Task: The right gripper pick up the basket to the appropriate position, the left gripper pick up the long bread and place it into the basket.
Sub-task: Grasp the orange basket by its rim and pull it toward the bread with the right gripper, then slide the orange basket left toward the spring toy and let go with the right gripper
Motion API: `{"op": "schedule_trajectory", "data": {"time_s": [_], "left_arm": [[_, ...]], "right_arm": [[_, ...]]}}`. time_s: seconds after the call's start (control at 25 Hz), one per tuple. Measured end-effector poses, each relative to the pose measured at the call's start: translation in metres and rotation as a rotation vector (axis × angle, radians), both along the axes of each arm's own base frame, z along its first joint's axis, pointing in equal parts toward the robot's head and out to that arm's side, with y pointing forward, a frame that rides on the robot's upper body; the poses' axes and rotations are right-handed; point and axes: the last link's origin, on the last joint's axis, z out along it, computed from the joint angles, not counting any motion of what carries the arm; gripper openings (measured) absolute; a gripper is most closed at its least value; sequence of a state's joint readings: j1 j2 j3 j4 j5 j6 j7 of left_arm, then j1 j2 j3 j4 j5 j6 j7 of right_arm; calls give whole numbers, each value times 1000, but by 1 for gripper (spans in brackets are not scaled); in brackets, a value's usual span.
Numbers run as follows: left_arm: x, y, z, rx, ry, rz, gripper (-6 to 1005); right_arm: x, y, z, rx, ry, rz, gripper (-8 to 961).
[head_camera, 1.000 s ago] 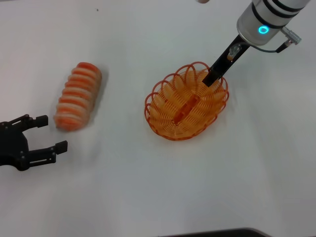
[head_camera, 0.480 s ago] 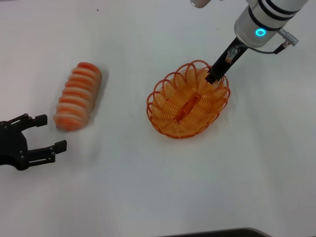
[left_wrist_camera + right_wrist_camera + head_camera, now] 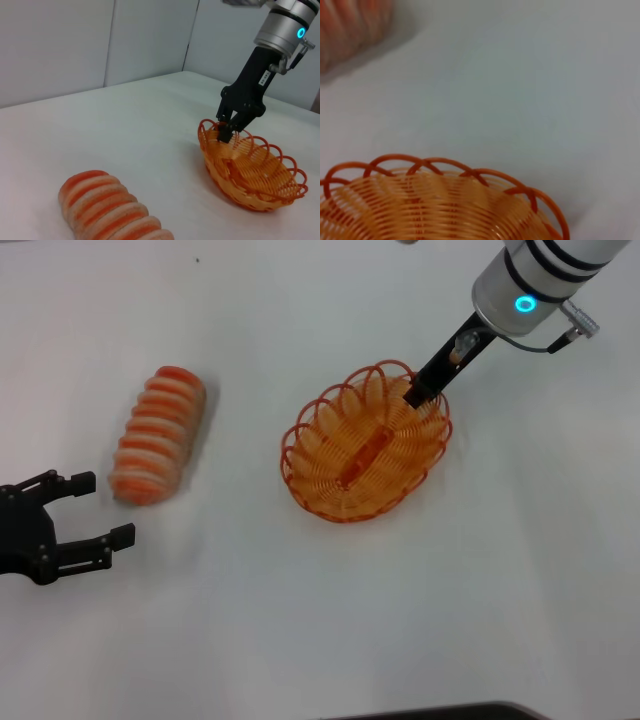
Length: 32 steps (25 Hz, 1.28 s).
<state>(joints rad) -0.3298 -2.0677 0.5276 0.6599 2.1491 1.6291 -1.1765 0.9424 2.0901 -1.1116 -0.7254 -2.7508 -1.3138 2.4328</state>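
Note:
The orange wire basket (image 3: 365, 452) sits right of the middle of the white table; it also shows in the left wrist view (image 3: 250, 170) and the right wrist view (image 3: 435, 205). My right gripper (image 3: 420, 395) is shut on the basket's far rim, also seen in the left wrist view (image 3: 227, 131). The long bread (image 3: 158, 435), striped orange-red and cream, lies at the left, and shows in the left wrist view (image 3: 107, 210). My left gripper (image 3: 95, 508) is open and empty, low at the left, just in front of the bread and apart from it.
The white table (image 3: 300, 620) spreads around both objects. Grey wall panels (image 3: 75, 45) stand behind the table in the left wrist view.
My right gripper has dragged the basket a little to the left, toward the bread. The left gripper and the bread have not moved.

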Motion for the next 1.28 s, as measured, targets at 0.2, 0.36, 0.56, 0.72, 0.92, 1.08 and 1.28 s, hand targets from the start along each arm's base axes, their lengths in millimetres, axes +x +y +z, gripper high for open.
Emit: {"op": "schedule_trajectory", "data": {"time_s": [0.2,0.36,0.56,0.72,0.92,1.08,1.28], "left_arm": [[0,0,1,0,1,-3,908],[0,0,1,1,3,-3,908],[0,0,1,0,1,-5,908],[0,0,2,1,3,-5,908],[1,2,4,4,9,-13,908],[2,2,5,6,11,-16,908],[3,3,4,7,11,-20,908]], "right_arm": [[2,-1,7,15,65,-58,154],[6,-4,13,32,138,-122,135],[14,-6,27,74,280,-217,102],[22,-8,43,117,397,-299,86],[36,-13,54,163,480,-406,87],[46,-20,52,192,500,-500,87],[51,-26,46,205,523,-604,81]]}}
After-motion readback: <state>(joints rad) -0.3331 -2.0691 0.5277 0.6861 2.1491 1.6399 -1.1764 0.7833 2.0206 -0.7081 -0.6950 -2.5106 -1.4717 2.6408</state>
